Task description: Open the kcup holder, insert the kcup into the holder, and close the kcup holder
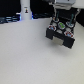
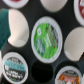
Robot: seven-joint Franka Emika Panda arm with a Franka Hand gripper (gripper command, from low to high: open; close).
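Black and boxy, the kcup holder (image 1: 60,33) sits on a pale table (image 1: 25,60) toward the exterior view's right, its drawer pulled out so that the round slots face up; the robot's gripper (image 1: 63,11) hangs directly above it, apart from the pods below; its jaws are open, the two fingers standing well apart and the wrist view showing a teal fingertip at its left edge. Seen from the wrist, the kcup (image 2: 46,39), its bright green top marked in white, lies in a slot of the open drawer near the middle of the picture; foil-topped pods (image 2: 16,66) occupy neighbouring slots; pale rounded shapes stand around it, too blurred to name. A tall white bottle-like object (image 1: 25,11) stands well apart at the table's far edge.
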